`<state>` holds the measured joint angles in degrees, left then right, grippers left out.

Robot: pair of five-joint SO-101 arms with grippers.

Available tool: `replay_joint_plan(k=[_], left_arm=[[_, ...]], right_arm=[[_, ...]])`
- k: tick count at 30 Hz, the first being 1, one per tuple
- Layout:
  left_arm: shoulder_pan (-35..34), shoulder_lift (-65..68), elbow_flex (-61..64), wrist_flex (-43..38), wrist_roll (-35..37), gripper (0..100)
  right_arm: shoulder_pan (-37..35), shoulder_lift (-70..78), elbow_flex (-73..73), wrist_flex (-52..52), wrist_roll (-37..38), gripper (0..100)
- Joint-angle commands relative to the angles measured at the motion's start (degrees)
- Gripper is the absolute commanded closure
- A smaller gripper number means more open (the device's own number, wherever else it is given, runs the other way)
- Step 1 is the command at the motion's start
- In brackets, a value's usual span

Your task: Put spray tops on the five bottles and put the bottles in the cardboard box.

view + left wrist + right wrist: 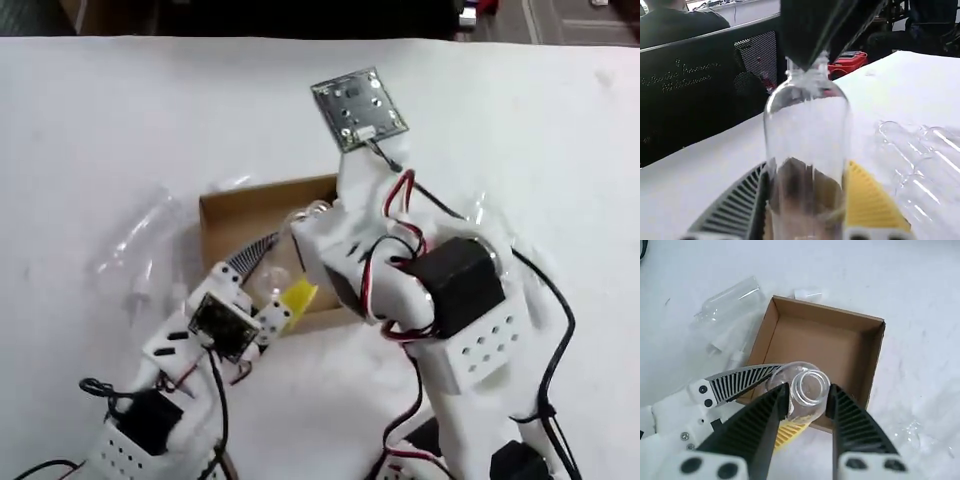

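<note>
The box [825, 345] sits open-topped mid-surface, its four walls upright and its floor showing as brown card. White surface [90, 120] runs wide from it to the far edge. The two arms crowd its near side. The bottle [807, 130] hangs over the box's near wall, close to one corner. The left tool [807, 172] is clamped on the bottle's body, grey finger [735, 210] on one flank and yellow finger [867, 200] on the other. The bottle's long axis lies in line with those fingers, base toward the left tool's palm and neck away from it. In the right wrist view the open mouth, with no spray top on it, faces almost straight into the camera. The right tool [808, 390] has its black fingers drawn in narrowly on either side of the neck, against the rim — so both tools have hold of the one bottle. Loose bottles [150, 235] lie on their sides just beside the box's left wall. A small white piece [807, 292] lies by the far wall. More bottles [920, 160] lie flat on the yellow finger's side. Past the surface's edge stands a dark perforated screen [700, 90].
</note>
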<state>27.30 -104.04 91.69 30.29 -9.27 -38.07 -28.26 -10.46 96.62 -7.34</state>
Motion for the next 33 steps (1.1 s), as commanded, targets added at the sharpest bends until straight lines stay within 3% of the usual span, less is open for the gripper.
replay_joint_plan(k=[1, 19, 24, 30, 33], left_arm=[[0.7, -0.9, -0.4, -1.6, -0.7, 95], [0.7, -0.9, -0.4, -1.6, -0.7, 95], [0.7, -0.9, -0.4, -1.6, -0.6, 95], [0.7, -0.9, -0.7, -1.6, -0.6, 95], [0.6, -0.9, -0.9, -1.2, -0.1, 88]], right_arm=[[-0.9, 0.1, 1.9, -1.0, -0.4, 89.4], [-0.9, 0.1, 5.2, -5.1, -0.7, 85.3], [-0.9, 0.1, 5.2, -6.6, -0.4, 98.1], [-0.9, 0.0, 5.2, -7.8, 1.8, 98.2], [-0.9, -0.1, 5.2, -7.8, 2.0, 98.2]])
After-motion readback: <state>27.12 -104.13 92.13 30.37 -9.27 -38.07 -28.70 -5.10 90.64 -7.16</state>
